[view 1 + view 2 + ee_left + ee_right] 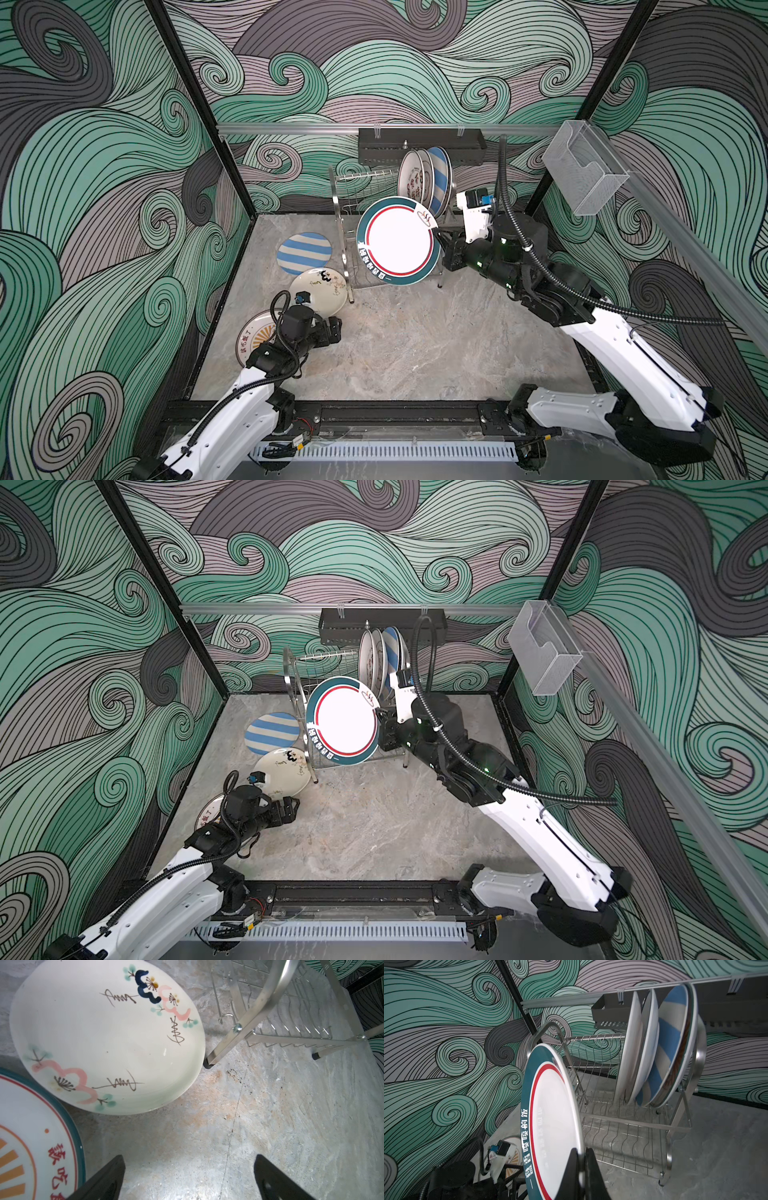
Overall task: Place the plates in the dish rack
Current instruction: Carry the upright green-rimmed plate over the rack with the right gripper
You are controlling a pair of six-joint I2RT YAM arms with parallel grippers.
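My right gripper (436,232) (581,1150) is shut on the rim of a white plate with a teal and red border (397,241) (343,721) (554,1126). It holds the plate nearly on edge in front of the steel dish rack (365,178) (612,1126). Other plates (424,178) (654,1053), one blue-striped, stand on edge at the right end of the rack's upper shelf. On the table lie a striped plate (304,252), a cream flowered plate (318,291) (104,1039) and an orange sunburst plate (255,334) (31,1147). My left gripper (334,330) (189,1159) is open over bare table beside them.
A black perforated tray (419,143) hangs on the back rail above the rack. A silver-grey mesh box (582,166) is fixed to the right rail. The rack's front leg (208,1062) stands right beside the flowered plate's rim.
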